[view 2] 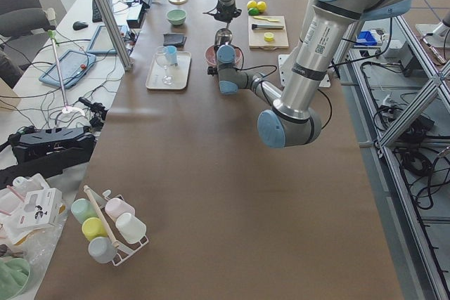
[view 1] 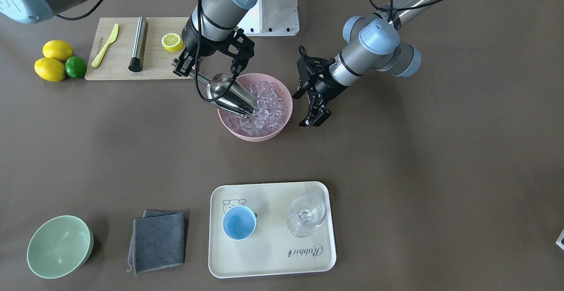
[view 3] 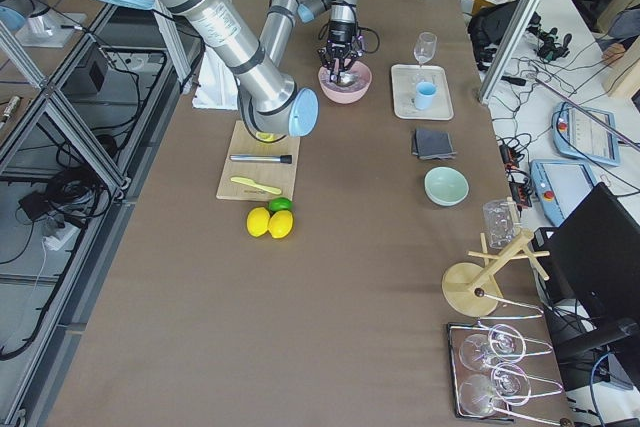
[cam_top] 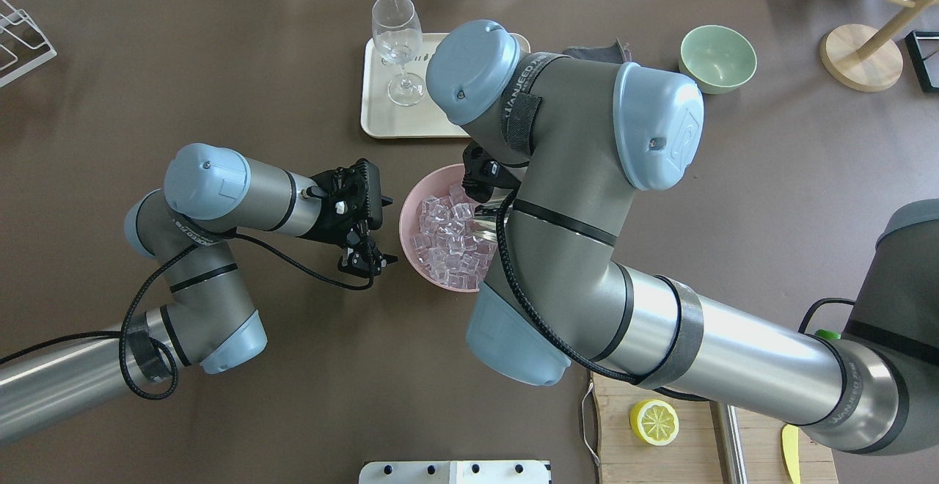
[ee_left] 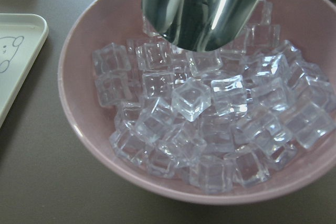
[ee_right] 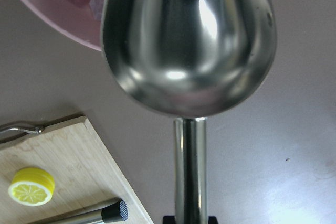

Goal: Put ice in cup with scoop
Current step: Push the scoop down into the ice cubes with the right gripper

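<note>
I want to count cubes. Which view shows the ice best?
Left wrist view: the ice fills the frame, each cube distinct. Front and overhead show it small and partly covered; right wrist, a corner; side views, barely.

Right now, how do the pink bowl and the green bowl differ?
Contents: the pink bowl is heaped with ice, with the scoop held just above it; the green bowl is empty.
Place: the pink bowl sits mid-way across the table; the green bowl stands near the operators' side, beside the grey cloth.
Both are round, upright and directly on the table.
</note>
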